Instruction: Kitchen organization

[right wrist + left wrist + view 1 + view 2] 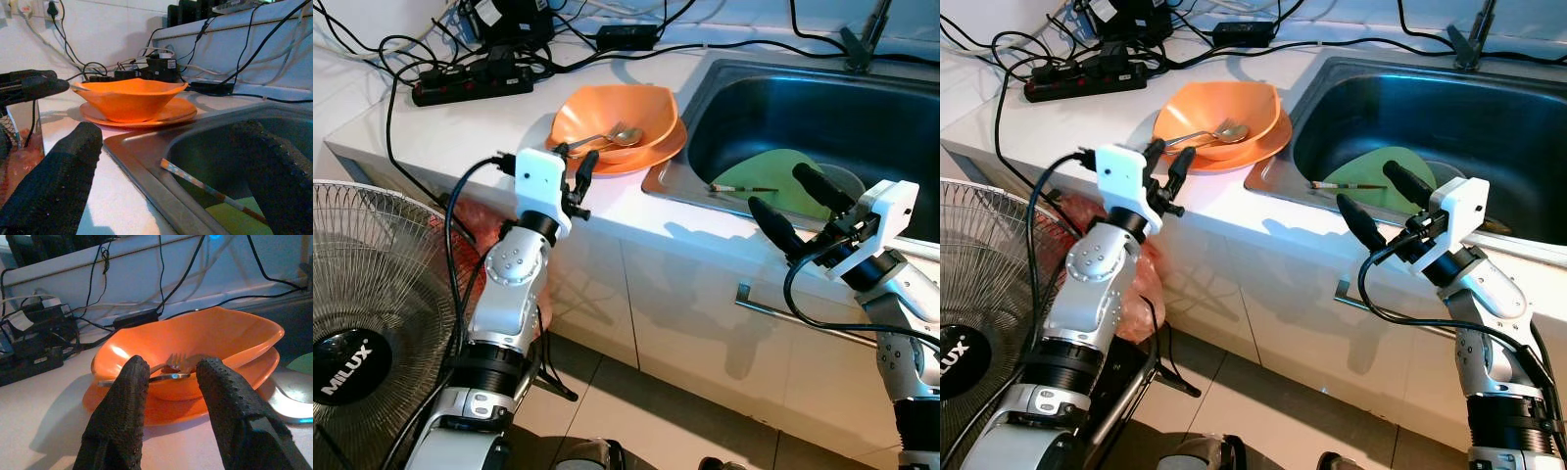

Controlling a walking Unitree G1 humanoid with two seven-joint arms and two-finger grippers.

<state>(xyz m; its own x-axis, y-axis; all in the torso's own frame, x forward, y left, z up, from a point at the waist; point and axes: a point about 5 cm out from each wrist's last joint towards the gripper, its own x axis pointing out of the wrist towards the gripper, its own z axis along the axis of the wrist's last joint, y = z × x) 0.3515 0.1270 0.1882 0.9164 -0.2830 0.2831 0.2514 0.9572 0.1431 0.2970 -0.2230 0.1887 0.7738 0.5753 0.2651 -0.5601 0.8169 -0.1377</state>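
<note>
On the white counter point(460, 127) an orange bowl point(612, 117) sits on an orange plate point(646, 155), just beside the sink point(822, 117). A fork point(607, 134) and spoon point(628, 136) lie in the bowl, handles toward the robot's left. A green plate point(773, 176) lies in the sink with chopsticks point(744, 188) across its near edge.

The left jaws point(576, 166) hover at the counter's front edge, just short of the orange plate, pointing at the bowl. Their fingers point(122, 416) stand moderately apart, holding nothing. The left wrist view adds that the fork tines and the metal handle sit in line with the gap between the fingers, on the bowl's near rim, apart from the fingers.

The right jaws point(798, 201) hang at the sink's front edge, spread wide and empty, one finger over the green plate, the other outside the rim. The right wrist view shows the chopsticks as banded sticks lying between its fingers point(58, 181), well below them, and the bowl beyond.

The eye views show a fan point(362, 323) at the robot's left, and a power strip point(470, 83) with tangled cables at the counter's back.
</note>
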